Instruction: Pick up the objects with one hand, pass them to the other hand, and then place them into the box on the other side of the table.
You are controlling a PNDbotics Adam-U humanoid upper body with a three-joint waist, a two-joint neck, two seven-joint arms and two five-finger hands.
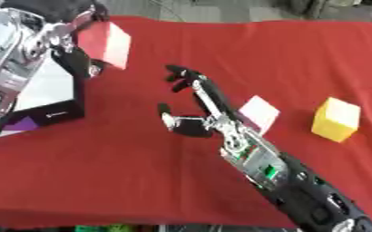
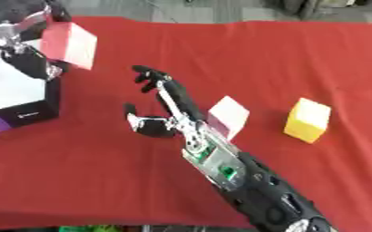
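A matt red cloth covers the tabletop, the red cube, pink cube and yellow cube look smooth and matt, and the right hand is black plastic with silvery metal.

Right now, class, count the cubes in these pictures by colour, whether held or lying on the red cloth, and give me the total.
Red cube, held in the left robot hand: 1
Pink cube, on the cloth beside the right robot hand: 1
Yellow cube, on the cloth: 1
Total: 3
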